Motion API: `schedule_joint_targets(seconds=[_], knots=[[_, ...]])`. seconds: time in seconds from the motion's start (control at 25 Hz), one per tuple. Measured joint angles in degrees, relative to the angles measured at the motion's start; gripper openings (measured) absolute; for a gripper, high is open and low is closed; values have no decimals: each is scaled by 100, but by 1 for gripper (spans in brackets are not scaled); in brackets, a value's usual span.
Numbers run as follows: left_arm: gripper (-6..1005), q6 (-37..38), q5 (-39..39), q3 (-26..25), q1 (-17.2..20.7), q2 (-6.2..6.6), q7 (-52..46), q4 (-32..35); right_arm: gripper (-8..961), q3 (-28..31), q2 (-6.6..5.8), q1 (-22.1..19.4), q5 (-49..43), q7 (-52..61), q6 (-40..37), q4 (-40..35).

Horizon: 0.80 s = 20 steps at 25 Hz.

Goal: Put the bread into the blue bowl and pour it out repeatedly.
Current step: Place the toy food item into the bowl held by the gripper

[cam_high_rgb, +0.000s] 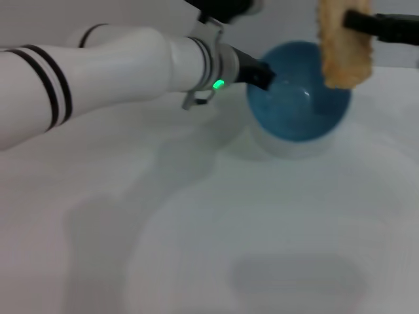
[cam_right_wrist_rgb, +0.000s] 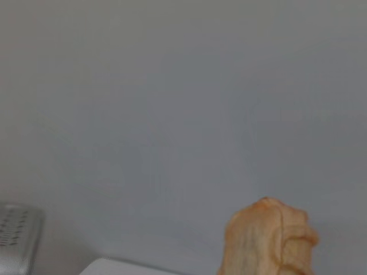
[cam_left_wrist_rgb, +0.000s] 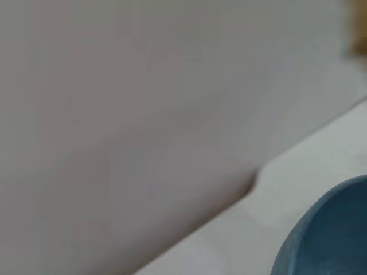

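The blue bowl (cam_high_rgb: pixel 294 108) stands on the white table at the far middle-right, its inside facing me and holding nothing. My left gripper (cam_high_rgb: pixel 265 73) reaches in from the left, its dark fingers shut on the bowl's left rim. In the left wrist view a part of the bowl (cam_left_wrist_rgb: pixel 327 235) shows. The bread (cam_high_rgb: pixel 344 55) hangs upright above the bowl's far right rim, its golden-tan side toward me. My right gripper (cam_high_rgb: pixel 355 19) is shut on the bread's middle. One end of the bread (cam_right_wrist_rgb: pixel 266 240) shows against the grey wall in the right wrist view.
The white table (cam_high_rgb: pixel 209 229) stretches toward me from the bowl. A grey wall (cam_left_wrist_rgb: pixel 143 114) rises right behind the table's far edge. A grey perforated object (cam_right_wrist_rgb: pixel 14 235) sits in a corner of the right wrist view.
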Motion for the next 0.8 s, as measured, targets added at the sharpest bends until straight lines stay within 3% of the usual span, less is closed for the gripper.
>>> schedule_joint_targets(seconds=[0.32,0.8], knots=[[-1,15,-422,303,-12,2,-2,141,190,-597,8,415,19,-572,879,998],[0,-123,-450,310,35,2,16,89,157,-893,40,338,49,-573,1027,1092]])
